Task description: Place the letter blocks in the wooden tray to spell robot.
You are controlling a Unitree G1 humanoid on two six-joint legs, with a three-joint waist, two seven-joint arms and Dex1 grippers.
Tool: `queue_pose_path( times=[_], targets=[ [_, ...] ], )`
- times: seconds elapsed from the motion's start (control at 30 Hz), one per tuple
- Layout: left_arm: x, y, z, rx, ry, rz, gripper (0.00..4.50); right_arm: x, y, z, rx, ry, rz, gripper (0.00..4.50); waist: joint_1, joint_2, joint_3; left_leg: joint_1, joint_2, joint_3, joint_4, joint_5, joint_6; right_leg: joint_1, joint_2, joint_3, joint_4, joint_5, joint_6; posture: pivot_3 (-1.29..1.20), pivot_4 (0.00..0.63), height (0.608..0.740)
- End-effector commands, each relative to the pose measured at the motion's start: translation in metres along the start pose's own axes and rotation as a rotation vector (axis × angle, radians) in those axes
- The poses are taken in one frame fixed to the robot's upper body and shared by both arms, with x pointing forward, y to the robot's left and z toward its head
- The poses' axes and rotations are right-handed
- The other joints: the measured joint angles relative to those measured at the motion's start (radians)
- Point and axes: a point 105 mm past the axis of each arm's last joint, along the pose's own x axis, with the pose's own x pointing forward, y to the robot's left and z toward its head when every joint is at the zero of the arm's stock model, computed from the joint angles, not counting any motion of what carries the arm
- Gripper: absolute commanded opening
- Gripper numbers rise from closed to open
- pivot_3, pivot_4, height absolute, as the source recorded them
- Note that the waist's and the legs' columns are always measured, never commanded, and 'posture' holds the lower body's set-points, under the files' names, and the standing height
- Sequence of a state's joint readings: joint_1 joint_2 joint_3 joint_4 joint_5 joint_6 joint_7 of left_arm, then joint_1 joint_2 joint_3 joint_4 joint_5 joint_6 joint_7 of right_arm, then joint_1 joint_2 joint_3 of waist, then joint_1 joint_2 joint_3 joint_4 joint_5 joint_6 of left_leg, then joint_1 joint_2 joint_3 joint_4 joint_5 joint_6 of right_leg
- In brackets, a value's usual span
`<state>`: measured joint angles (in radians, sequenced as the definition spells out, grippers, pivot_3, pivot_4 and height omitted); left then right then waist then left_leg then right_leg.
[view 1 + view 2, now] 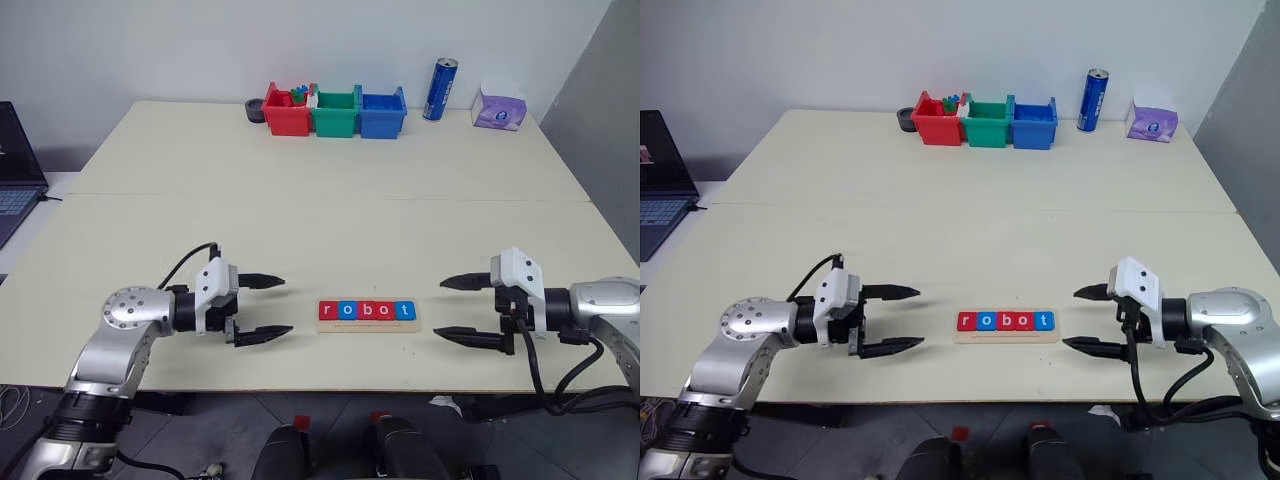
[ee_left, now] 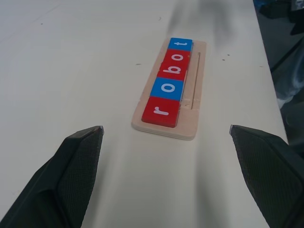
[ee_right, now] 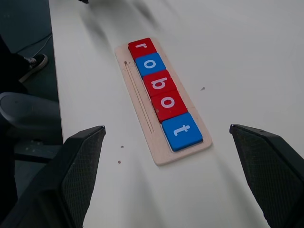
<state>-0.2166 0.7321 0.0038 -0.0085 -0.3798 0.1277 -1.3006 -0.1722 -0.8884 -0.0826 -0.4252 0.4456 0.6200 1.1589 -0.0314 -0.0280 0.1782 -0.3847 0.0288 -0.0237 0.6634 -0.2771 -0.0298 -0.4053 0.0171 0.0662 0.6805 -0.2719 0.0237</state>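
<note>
Five blocks [image 1: 366,311] are seated touching in the tray [image 1: 366,326] near the table's [image 1: 330,220] front edge, spelling robot, flanked by left gripper [image 1: 262,307] and right gripper [image 1: 462,309], jaws apart and empty; blocks judged light, stiff, slick, best pinched on opposite edges.

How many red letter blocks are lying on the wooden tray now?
3. On the wooden tray: the r block at one end, and the b block and second o block side by side.
</note>
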Motion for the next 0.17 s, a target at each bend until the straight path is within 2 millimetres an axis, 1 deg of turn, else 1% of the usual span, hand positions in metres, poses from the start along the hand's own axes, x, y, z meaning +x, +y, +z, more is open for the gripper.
queue_pose_path(
  times=[0.03, 0.17],
  targets=[
    [0.0022, -0.0004, 0.0151, 0.064, -0.027, -0.019, 4.5, -0.0012, -0.0003, 0.008, -0.031, -0.01, 0.014, 4.46, 0.0, 0.0, 0.0, 0.0, 0.0, 0.0, 0.0, 0.0, 0.0, 0.0, 0.0, 0.0, 0.0, 0.0, 0.0, 0.0, 0.15, 0.74],
    [0.0046, -0.0041, 0.0168, 0.082, -0.035, -0.044, 4.5, 0.0014, -0.0003, 0.0086, -0.022, -0.009, 0.02, 4.46, 0.0, 0.0, 0.0, 0.0, 0.0, 0.0, 0.0, 0.0, 0.0, 0.0, 0.0, 0.0, 0.0, 0.0, 0.0, 0.0, 0.15, 0.74]
  ],
)
